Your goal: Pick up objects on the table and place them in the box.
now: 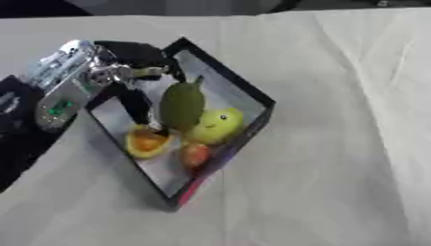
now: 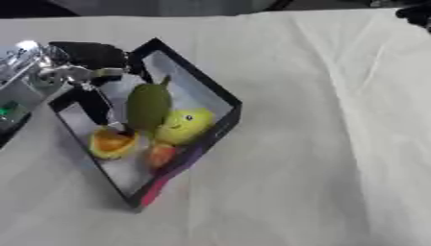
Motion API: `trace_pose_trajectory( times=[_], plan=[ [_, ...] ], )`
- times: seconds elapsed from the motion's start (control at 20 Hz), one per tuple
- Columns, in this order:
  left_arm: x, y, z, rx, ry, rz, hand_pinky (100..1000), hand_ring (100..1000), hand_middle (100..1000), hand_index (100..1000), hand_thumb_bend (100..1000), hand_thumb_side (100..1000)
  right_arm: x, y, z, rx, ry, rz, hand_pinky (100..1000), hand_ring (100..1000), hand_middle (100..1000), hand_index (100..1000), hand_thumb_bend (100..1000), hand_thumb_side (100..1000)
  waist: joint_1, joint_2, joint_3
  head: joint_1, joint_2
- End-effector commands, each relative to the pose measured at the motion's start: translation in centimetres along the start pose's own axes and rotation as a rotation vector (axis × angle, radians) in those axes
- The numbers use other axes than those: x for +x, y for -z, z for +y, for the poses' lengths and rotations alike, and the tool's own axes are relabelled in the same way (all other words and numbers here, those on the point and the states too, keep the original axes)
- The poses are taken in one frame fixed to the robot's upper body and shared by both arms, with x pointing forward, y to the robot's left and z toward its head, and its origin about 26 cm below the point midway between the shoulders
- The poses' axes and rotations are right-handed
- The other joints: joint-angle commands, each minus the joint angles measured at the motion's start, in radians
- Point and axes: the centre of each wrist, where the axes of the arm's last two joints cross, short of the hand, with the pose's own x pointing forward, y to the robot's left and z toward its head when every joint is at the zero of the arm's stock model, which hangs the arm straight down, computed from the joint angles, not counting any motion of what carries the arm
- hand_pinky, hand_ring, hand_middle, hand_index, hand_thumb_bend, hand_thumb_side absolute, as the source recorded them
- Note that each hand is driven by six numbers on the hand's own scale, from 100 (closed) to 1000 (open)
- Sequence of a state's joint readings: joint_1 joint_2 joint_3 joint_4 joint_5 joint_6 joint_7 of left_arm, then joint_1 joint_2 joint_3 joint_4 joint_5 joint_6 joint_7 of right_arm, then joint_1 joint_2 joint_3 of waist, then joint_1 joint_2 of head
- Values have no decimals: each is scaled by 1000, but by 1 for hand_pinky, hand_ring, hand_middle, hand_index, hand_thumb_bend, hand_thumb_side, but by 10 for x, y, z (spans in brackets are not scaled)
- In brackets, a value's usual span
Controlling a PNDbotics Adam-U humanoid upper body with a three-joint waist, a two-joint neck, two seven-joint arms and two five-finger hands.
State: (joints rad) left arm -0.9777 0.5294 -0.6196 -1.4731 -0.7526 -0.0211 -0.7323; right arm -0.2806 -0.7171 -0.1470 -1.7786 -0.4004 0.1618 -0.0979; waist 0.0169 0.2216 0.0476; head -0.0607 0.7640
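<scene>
— Where is the left hand (image 1: 126, 72)?

— Over the box (image 1: 252, 93), its dark fingers (image 1: 134, 103) reaching down just beside the green pear (image 1: 182, 104). Whether they grasp it, I cannot tell.

— What lies in the box?

— The pear, a yellow fruit (image 1: 215, 126), an orange piece (image 1: 145, 142) and a small red one (image 1: 195, 154), all close together.

— Any difference between views?

— Only the right eye view shows something dark at the top right corner (image 2: 417, 14).

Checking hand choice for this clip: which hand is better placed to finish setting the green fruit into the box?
Left. The left hand reaches over the box beside the dark green fruit, its fingers pointing down into it. The right hand shows only as a dark shape at the right eye view's top right corner, far away.
</scene>
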Motion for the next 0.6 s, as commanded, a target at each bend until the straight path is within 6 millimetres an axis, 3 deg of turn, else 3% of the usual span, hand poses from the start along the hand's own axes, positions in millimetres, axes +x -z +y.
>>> trace_pose_trajectory(
  times=[0.05, 0.15, 0.25, 0.6],
  plan=[
    [-7, -23, 19, 94, 12, 39, 887, 860, 796, 888, 877, 520, 9, 3, -8, -5, -32, -20, 898, 720, 661, 833, 100, 648, 7, -32, 1, 1, -3],
    [-12, -36, 24, 141, -19, 56, 889, 850, 794, 885, 744, 461, 9, 2, -8, -7, -31, -21, 898, 720, 661, 833, 100, 646, 5, -34, 4, -2, -2],
    [-21, -52, 27, 187, -69, 87, 895, 847, 799, 879, 671, 444, 10, 2, -9, -10, -32, -24, 898, 720, 661, 833, 100, 644, 4, -34, 9, -8, -1],
    [-65, -104, 24, 235, -251, 222, 903, 862, 814, 884, 631, 445, 9, 0, -11, -26, -39, -22, 898, 720, 661, 833, 100, 643, 0, -34, 22, -39, 2]
  ],
)
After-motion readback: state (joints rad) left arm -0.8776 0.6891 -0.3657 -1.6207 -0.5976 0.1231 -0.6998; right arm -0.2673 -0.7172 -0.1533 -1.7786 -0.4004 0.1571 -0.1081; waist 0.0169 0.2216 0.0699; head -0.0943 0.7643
